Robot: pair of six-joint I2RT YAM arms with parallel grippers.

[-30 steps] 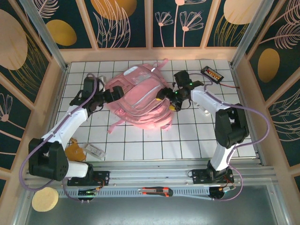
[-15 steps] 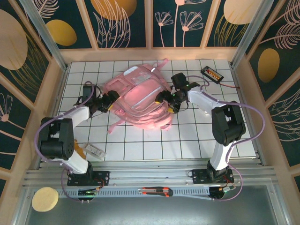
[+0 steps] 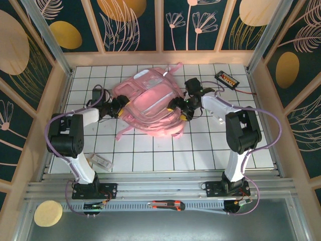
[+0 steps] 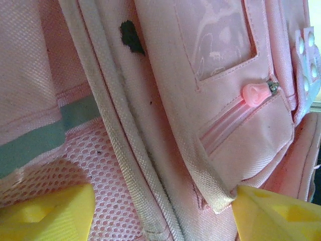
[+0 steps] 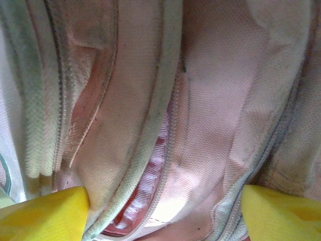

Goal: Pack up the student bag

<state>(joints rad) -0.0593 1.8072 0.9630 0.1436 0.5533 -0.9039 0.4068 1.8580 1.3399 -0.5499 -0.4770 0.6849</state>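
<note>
Your student bag [image 3: 150, 108] lies on the white table [image 3: 200, 150], right between your two claws. Your left claw [image 3: 119, 108] pushes into one side of it and your right claw [image 3: 181, 106] pushes into the other.

On the left claw, the yellow fingers [image 4: 45, 216] stand wide apart. Pink bag cloth packs the gap and touches both. You cannot tell if that claw is squeezing the bag or just resting on it.

The right claw looks the same. Its fingers [image 5: 45, 213] are far apart with a fat fold of the bag between them, and you cannot tell if it grips.

Just ahead of the left claw sit pink netting [image 4: 100, 165], a grey strip [image 4: 30, 145], a pink zip pull [image 4: 257, 93] and a small dark spot [image 4: 131, 36].

Up close the cloth looks clear, and the fingers are cut off at the bottom edge.
</note>
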